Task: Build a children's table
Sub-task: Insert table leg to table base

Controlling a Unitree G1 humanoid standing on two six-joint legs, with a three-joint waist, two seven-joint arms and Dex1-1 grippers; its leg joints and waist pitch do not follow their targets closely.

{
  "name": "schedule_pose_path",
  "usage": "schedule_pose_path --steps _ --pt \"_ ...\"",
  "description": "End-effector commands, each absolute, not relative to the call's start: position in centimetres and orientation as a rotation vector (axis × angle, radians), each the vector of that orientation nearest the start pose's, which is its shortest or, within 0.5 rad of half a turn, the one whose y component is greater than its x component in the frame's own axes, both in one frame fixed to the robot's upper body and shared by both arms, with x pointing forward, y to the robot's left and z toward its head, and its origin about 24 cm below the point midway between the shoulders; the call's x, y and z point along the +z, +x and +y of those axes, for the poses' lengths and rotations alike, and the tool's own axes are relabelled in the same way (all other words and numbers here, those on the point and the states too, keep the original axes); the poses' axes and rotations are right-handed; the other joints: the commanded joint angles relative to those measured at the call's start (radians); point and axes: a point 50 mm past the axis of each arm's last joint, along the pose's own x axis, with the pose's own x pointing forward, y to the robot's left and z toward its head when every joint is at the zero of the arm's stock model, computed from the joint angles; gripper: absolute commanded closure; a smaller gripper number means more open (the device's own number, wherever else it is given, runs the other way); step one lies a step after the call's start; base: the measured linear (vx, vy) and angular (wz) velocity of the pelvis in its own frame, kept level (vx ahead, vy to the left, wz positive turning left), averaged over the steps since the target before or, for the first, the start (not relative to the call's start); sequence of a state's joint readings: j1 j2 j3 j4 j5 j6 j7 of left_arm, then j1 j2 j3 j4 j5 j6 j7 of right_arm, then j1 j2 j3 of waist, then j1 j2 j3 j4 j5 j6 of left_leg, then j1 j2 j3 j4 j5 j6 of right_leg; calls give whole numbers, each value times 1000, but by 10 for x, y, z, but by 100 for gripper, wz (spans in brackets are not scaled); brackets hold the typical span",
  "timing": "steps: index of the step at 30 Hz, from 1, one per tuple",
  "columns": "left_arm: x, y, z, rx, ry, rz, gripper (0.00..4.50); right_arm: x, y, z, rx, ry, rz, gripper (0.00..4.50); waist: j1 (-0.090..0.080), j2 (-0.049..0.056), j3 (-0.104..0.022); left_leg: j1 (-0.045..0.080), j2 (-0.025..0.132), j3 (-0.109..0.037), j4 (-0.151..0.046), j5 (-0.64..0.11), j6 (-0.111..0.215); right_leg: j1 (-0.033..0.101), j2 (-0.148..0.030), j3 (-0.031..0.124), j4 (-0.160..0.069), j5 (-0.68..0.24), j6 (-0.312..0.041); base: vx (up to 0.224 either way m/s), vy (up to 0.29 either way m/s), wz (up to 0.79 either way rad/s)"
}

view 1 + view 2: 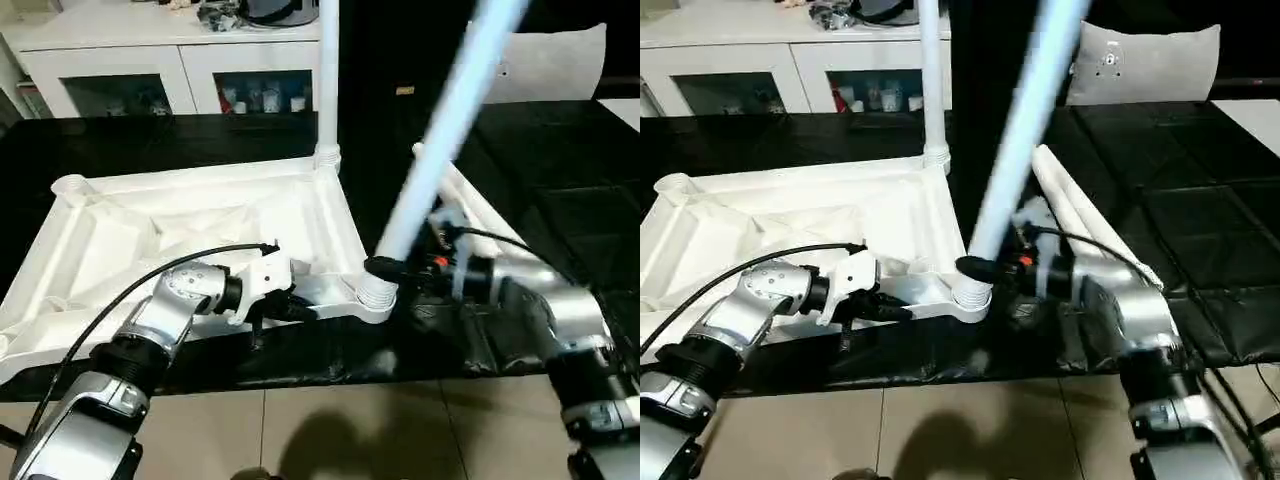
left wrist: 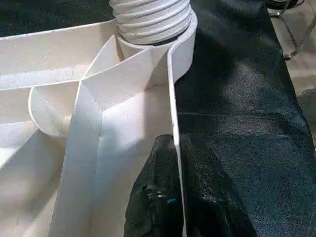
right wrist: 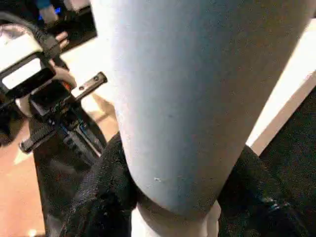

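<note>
Right hand (image 1: 385,268) clamps the tilted leg (image 1: 445,125) (threaded end in the tabletop (image 1: 200,240) socket) — left hand (image 1: 285,300) pinches the rim.

tilted leg (image 1: 450,120) blurred, top cut off

White tabletop (image 1: 200,230) lies upside down on the black bench (image 1: 560,200), ribbed underside up. One leg (image 1: 327,75) stands upright in the far corner socket. A second leg (image 1: 440,130) leans steeply, its ribbed end sitting at the near corner socket (image 1: 377,293). Two more legs (image 1: 1080,215) lie side by side just beside the tabletop.
</note>
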State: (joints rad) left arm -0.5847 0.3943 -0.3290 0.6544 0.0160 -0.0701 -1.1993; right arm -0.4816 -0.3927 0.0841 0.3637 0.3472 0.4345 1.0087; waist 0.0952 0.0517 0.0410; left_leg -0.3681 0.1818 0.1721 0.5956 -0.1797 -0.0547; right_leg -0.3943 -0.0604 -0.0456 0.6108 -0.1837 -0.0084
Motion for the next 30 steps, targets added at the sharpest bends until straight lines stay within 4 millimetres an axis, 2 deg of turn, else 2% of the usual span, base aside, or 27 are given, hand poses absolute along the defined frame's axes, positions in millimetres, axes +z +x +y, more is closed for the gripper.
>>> schedule_pose_path --steps 1,2,3,5,7,11,12,14,16,17,18,19,21,24,27,30 --pt "41 309 131 -1392 493 394 450 45 301 -164 972 77 436 262 -1 5 -50 16 45 -16 -79 -314 -10 34 -82 41 -92 -364 -188 0 0 0" --pt "41 309 131 -1391 493 394 450 45 301 -164 970 76 435 262 -2 2 -48 19 47 -17 -81 -334 -13 30 -81 42 -97 -387 -181 0 0 0" --pt "41 310 131 -1384 494 394 450 42 298 -166 951 21 425 262 -3 3 -48 18 46 -19 -82 -339 -16 33 -81 42 -95 -391 -180 0 0 0" --pt "40 310 131 -1382 495 394 450 40 297 -166 949 -14 423 262 -5 3 -48 22 46 -20 -85 -360 -20 31 -81 42 -98 -409 -174 0 0 0" --pt "40 310 132 -1387 510 401 450 36 292 -165 973 -133 449 262 -4 4 -45 21 45 -20 -86 -371 -20 30 -81 43 -102 -429 -162 0 0 0" --pt "41 308 133 -1411 535 409 450 37 293 -162 1007 -204 478 262 -15 3 -36 28 42 -28 -90 -435 -23 25 -85 42 -115 -575 -125 0 0 0" --pt "42 308 133 -1421 553 412 450 37 295 -159 1030 -215 489 262 -17 -1 -37 28 42 -29 -90 -435 -21 24 -85 42 -116 -589 -115 0 0 0" --pt "42 309 134 -1428 568 413 450 37 295 -157 1049 -222 501 262 -17 -1 -38 29 42 -29 -90 -428 -18 23 -86 44 -117 -591 -113 0 0 0" --pt "44 310 134 -1431 576 413 450 36 295 -156 1072 -230 513 262 -17 0 -41 28 46 -29 -93 -418 -18 24 -85 45 -112 -546 -124 0 0 0" --pt "44 310 135 -1432 579 413 450 36 295 -155 1081 -234 518 262 -15 1 -42 26 47 -27 -94 -409 -17 25 -84 46 -110 -505 -136 0 0 0" --pt "47 312 135 -1431 581 411 450 34 294 -153 1110 -240 536 262 -15 -6 -44 24 47 -25 -94 -393 -12 29 -82 46 -106 -467 -149 0 0 0" --pt "48 314 135 -1431 586 409 450 33 293 -153 1123 -239 545 262 -13 -2 -45 24 48 -24 -94 -379 -9 30 -82 46 -103 -434 -161 0 0 0" --pt "51 317 135 -1430 597 408 450 32 295 -150 1135 -232 556 262 -12 -2 -45 23 46 -21 -93 -367 -6 31 -82 46 -102 -409 -173 0 0 0" --pt "53 319 135 -1430 602 408 450 31 296 -148 1134 -225 559 262 -13 -3 -42 24 46 -21 -93 -382 -9 31 -83 45 -104 -435 -175 0 0 0" --pt "55 322 135 -1423 599 409 450 30 297 -146 1138 -219 560 262 -15 -3 -39 30 45 -24 -95 -418 -17 26 -86 45 -115 -530 -146 0 0 0" --pt "54 322 138 -1403 566 430 450 30 296 -144 1117 -203 562 262 -16 -2 -38 30 46 -28 -98 -434 -21 25 -87 45 -117 -559 -131 0 0 0"
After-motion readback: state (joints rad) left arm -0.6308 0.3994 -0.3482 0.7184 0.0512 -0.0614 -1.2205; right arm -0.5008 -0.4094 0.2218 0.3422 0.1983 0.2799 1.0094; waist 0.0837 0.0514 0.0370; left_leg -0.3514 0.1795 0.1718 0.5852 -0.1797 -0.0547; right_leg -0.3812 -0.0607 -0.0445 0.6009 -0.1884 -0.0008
